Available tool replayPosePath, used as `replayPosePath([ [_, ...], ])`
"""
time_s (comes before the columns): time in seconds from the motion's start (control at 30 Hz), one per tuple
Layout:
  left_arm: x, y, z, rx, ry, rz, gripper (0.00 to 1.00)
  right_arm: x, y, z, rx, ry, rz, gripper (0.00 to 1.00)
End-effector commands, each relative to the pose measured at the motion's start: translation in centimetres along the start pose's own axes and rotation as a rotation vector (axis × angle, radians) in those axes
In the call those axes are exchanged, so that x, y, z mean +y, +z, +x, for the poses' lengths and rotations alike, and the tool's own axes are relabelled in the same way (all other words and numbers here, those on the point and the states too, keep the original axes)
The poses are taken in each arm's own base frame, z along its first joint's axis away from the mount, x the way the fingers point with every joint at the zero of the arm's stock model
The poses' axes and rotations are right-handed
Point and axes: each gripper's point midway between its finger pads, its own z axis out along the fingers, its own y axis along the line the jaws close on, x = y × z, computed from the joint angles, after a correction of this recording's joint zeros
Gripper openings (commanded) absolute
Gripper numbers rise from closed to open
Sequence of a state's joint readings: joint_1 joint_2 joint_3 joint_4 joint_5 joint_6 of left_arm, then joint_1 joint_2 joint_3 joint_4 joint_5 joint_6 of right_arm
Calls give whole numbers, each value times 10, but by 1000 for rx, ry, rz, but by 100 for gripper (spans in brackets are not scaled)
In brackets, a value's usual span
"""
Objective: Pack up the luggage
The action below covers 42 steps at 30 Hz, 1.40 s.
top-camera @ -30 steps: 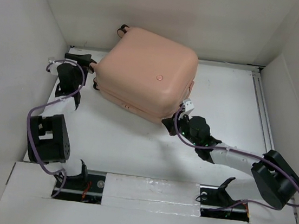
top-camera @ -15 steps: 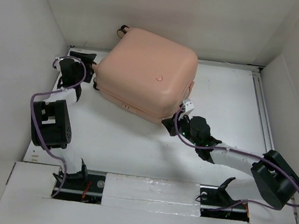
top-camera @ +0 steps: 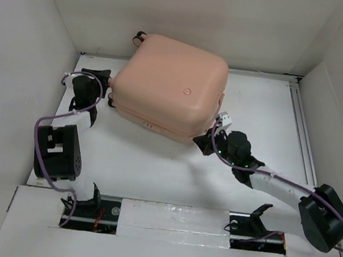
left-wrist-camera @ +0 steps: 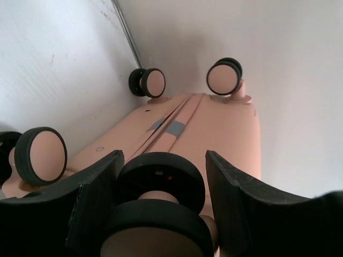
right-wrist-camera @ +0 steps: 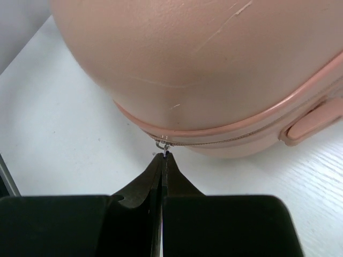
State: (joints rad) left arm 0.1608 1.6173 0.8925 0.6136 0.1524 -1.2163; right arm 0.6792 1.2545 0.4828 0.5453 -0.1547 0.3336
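The luggage, a peach-pink hard-shell suitcase, lies flat and closed at the back of the white table. My left gripper is at its left end. In the left wrist view the gripper straddles a black-and-pink caster wheel; both fingers sit against it. My right gripper is at the near right corner. In the right wrist view it is shut on the small metal zipper pull of the luggage.
White walls close in on the left and back. A metal rail runs along the table's right side. Other caster wheels stick out of the luggage's end, one of them near the back wall.
My left gripper has moved in over the caster wheel and its jaws have narrowed round it. The right gripper has slid right and nearer with the zipper pull.
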Motion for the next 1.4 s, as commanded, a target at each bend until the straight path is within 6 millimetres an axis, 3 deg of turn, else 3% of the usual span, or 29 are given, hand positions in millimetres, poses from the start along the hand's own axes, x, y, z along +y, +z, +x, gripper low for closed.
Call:
replayPosePath([
  [0.0, -47, -41, 29, 1, 151, 190, 0, 10, -16, -26, -28, 21, -55, 0],
  [0.07, -59, -64, 50, 5, 158, 249, 0, -1, -23, -52, -75, 13, -24, 0],
  [0.1, -34, -73, 64, 28, 160, 217, 0, -3, -30, -68, -112, -6, -14, 0],
  [0.2, -33, -104, 99, 81, 153, 264, 0, -13, -44, -95, -138, -18, 22, 0],
  [0.23, -10, -114, 113, 117, 148, 235, 0, -13, -44, -88, -110, -10, 19, 0],
  [0.27, -15, -128, 125, 137, 136, 267, 0, -8, -46, -90, -112, -14, -3, 0],
  [0.33, -1, -140, 129, 149, 116, 258, 0, 0, -46, -52, -50, 26, -34, 0],
  [0.37, -1, -143, 128, 147, 115, 263, 0, 14, -43, -37, -36, 31, -65, 0],
  [0.43, -3, -151, 125, 143, 143, 267, 0, 22, -46, 15, 51, 80, -94, 0],
  [0.5, -17, -157, 121, 134, 150, 294, 0, 50, -46, 36, 64, 122, -164, 0],
  [0.57, -20, -158, 118, 122, 147, 301, 0, 61, -45, 57, 100, 137, -186, 0],
  [0.63, -23, -160, 115, 110, 144, 310, 0, 87, -37, 44, 71, 99, -233, 0],
  [0.7, -26, -160, 112, 94, 151, 306, 0, 92, -33, 42, 94, 39, -219, 0],
  [0.77, -32, -163, 107, 75, 169, 321, 0, 95, -25, 18, 42, 7, -190, 0],
  [0.8, -36, -163, 106, 74, 169, 322, 0, 92, -23, 7, 19, -15, -159, 0],
  [0.83, -37, -162, 104, 60, 167, 316, 0, 71, -24, 11, 50, -20, -41, 0],
  [0.93, -39, -161, 86, 13, 173, 303, 0, 38, -39, -4, 13, -30, 70, 2],
  [0.97, -42, -164, 82, 8, 171, 317, 0, 18, -44, -12, 0, -7, 93, 6],
  [1.0, -49, -164, 80, 3, 179, 326, 0, 4, -50, -9, -6, 5, 114, 22],
  [1.03, -59, -165, 78, -4, 185, 342, 0, -5, -58, -17, -35, 16, 129, 30],
  [1.07, -64, -166, 76, -7, 184, 351, 0, -28, -65, -20, -45, 39, 183, 36],
  [1.13, -66, -165, 79, 7, 186, 354, 0, -50, -72, -17, -37, 62, 238, 43],
  [1.17, -66, -165, 81, 18, 188, 358, 0, -65, -79, -16, -39, 79, 284, 43],
  [1.2, -69, -166, 80, 14, 187, 368, 0, -69, -82, -21, -59, 97, 293, 45],
  [1.23, -69, -167, 82, 23, 188, 372, 0, -80, -86, -8, -40, 110, 323, 46],
  [1.3, -67, -165, 83, 26, 190, 363, 0, -96, -91, -16, -87, 132, 351, 47],
  [1.37, -69, -166, 84, 32, 190, 375, 0, -106, -87, -9, -76, 153, 328, 47],
])
